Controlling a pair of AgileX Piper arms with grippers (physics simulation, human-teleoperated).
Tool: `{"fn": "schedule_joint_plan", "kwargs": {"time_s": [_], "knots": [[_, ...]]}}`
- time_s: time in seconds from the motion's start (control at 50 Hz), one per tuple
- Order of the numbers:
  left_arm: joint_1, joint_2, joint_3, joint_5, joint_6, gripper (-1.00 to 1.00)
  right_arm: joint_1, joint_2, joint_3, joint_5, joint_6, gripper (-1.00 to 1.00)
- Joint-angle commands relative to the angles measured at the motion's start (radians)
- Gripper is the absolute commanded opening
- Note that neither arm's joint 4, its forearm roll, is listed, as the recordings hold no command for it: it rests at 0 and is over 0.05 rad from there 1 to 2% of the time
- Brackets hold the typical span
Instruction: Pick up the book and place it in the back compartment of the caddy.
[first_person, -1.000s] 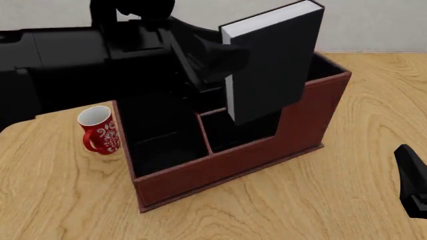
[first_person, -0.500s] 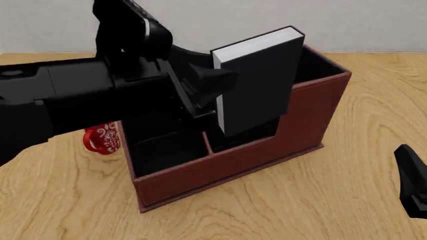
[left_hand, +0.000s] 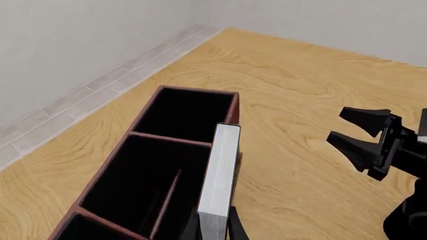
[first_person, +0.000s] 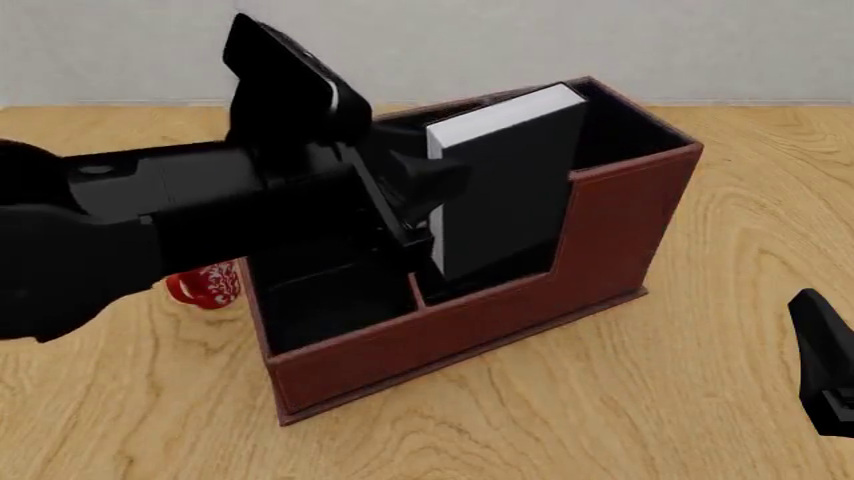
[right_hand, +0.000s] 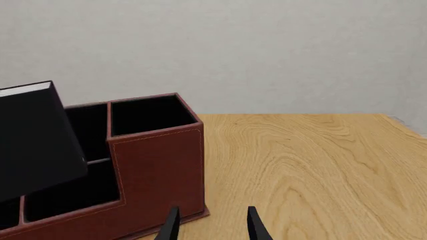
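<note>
the left hand is clamped on the book, tilted and partly lowered into the caddy; whether into the back compartment, i cannot tell. releasing remains. the right hand waits apart, fingers spread, holding nothing.

red mug | on wooden table | mostly hidden

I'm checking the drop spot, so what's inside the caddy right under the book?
The book, tilted in the left gripper, has its lower end down among the black-lined cells of the caddy. Those cells look bare. The book hides the floor directly beneath it.
</note>
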Motion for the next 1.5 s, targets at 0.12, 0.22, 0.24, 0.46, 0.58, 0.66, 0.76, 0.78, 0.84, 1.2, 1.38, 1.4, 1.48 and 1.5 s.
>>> {"fn": "schedule_joint_plan", "kwargs": {"time_s": [0.12,0.22,0.24,0.46,0.58,0.66,0.76,0.78,0.84,1.2,1.38,1.4,1.48,1.5], "knots": [[0.034,0.032,0.006,-0.039,0.025,-1.0,0.0,0.0,0.0,0.0,0.0,1.0],[0.045,0.042,0.009,-0.053,0.015,-1.0,0.0,0.0,0.0,0.0,0.0,1.0],[0.047,0.044,0.014,-0.059,0.012,-1.0,0.0,0.0,0.0,0.0,0.0,1.0],[0.056,0.065,0.039,-0.102,0.009,-1.0,0.0,0.0,0.0,0.0,0.0,1.0],[0.052,0.072,0.038,-0.111,0.007,-1.0,0.0,0.0,0.0,0.0,0.0,1.0],[0.051,0.081,0.032,-0.118,0.006,-1.0,0.0,0.0,0.0,0.0,0.0,1.0],[0.05,0.099,0.038,-0.14,0.004,-1.0,0.0,0.0,0.0,0.0,0.0,1.0],[0.05,0.103,0.038,-0.145,0.004,-1.0,0.0,0.0,0.0,0.0,0.0,1.0],[0.055,0.117,0.033,-0.152,0.002,-1.0,0.0,0.0,0.0,0.0,0.0,1.0],[0.075,0.179,0.045,-0.211,-0.001,-1.0,0.0,0.0,0.0,0.0,0.0,1.0],[0.094,0.193,0.046,-0.222,-0.004,-1.0,0.0,0.0,0.0,0.0,0.0,1.0],[0.1,0.194,0.044,-0.223,-0.005,-1.0,0.0,0.0,0.0,0.0,0.0,1.0],[0.116,0.201,0.035,-0.222,-0.006,-1.0,0.0,0.0,0.0,0.0,0.0,1.0],[0.118,0.202,0.035,-0.221,-0.003,-1.0,0.0,0.0,0.0,0.0,0.0,1.0]]}}
